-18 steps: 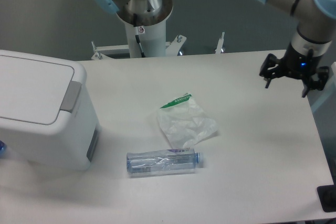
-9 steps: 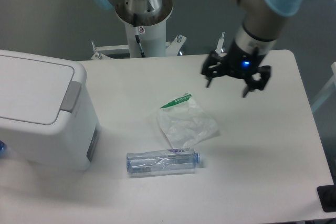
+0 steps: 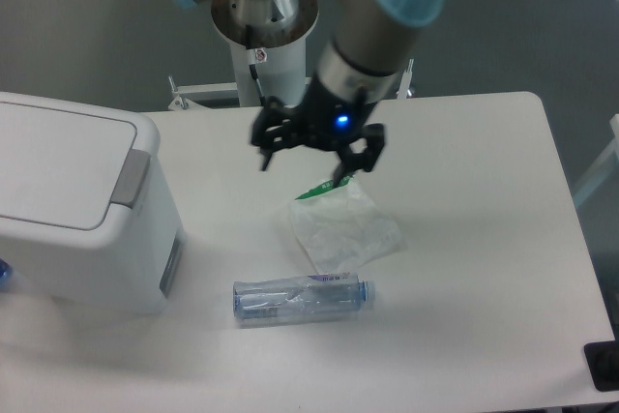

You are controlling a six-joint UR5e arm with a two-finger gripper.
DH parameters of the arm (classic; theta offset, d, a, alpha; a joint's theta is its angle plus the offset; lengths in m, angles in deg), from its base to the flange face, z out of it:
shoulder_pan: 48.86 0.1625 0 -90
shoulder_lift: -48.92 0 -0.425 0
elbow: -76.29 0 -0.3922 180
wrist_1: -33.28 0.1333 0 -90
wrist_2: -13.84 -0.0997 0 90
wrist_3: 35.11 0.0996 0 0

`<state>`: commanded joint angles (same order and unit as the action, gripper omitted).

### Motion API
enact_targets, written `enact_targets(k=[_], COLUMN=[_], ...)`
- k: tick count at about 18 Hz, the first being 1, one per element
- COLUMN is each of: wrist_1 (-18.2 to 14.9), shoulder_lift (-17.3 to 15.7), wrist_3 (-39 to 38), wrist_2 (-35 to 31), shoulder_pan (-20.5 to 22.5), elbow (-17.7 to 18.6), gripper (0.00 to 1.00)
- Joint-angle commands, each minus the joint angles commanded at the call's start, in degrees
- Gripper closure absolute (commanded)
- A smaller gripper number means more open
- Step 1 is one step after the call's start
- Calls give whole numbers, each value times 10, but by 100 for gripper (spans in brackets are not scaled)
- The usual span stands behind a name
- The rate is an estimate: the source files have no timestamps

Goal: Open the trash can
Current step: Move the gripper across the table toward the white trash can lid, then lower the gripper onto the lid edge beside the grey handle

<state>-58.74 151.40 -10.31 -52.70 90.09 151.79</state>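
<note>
1. White rigid plastic: the trash can (image 3: pixel 82 205) sits at the left edge of the table (image 3: pixel 484 268), the largest item we log. Its flat lid (image 3: pixel 53 171) lies closed, level with the body.
2. Grey push-tab (image 3: pixel 132 177): set along the lid's right edge, facing the table's middle. We judge this the place to act on, by a downward press rather than a grasp; the lid's smooth, flat face offers two fingers little to pinch.
3. Handling, our estimate: stiff shell, slick surface, likely light for its bulk, so a sideways shove might slide it. A straight-down press should keep it put.
4. Gripper (image 3: pixel 302 159): hanging above the table's centre, well apart from the can, fingers spread and carrying nothing.
5. Crumpled clear plastic bag (image 3: pixel 343 224) with a green strip: lying just below the gripper, not part of the job.
6. Clear plastic bottle (image 3: pixel 302 299): on its side, near the can's lower right corner, apart from it.
</note>
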Motion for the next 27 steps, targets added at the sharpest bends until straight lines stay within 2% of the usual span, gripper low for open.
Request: enact_targets(k=[7, 8, 11, 14, 17, 27], wrist_1=[0, 4, 46, 51, 73, 70], shoulder_lift=[-6, -6, -3, -4, -3, -4], wrist_3=[-42, -48, -61, -72, -72, -74], wrist_2=[11, 13, 17, 13, 14, 11], shoulder_pan=[-27, -37, -48, -72, -78, -79], elbow=[11, 17, 8, 24, 32, 38], gripper=[0, 0, 0, 0, 0, 0])
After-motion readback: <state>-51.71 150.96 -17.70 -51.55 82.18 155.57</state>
